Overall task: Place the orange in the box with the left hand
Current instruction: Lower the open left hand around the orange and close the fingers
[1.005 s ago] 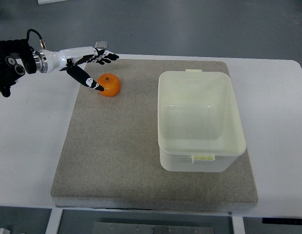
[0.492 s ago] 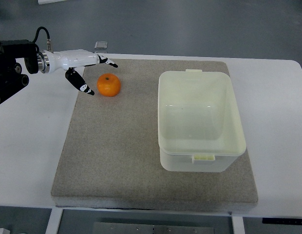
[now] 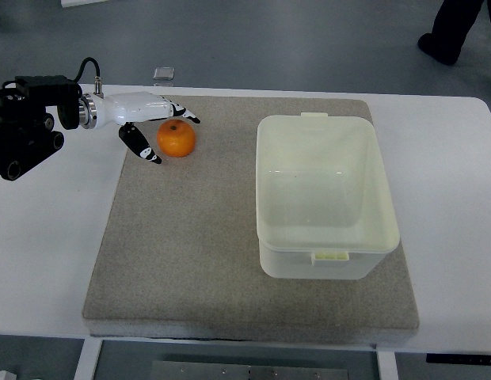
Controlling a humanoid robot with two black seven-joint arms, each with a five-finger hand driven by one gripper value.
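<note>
The left arm comes in from the left edge over the white desk, its dark wrist housing ahead of a white robot hand. The robot hand is open and holds nothing: the fingers reach out over the far side of the orange, while the thumb points down on its left side, just beside it; whether either touches the fruit cannot be told. The orange sits on the grey mat, cupped between thumb and fingers. Well to the right of the robot hand, on the same mat, stands the pale box, lidless. Far right and beyond, a person's dark leg shows on the floor.
</note>
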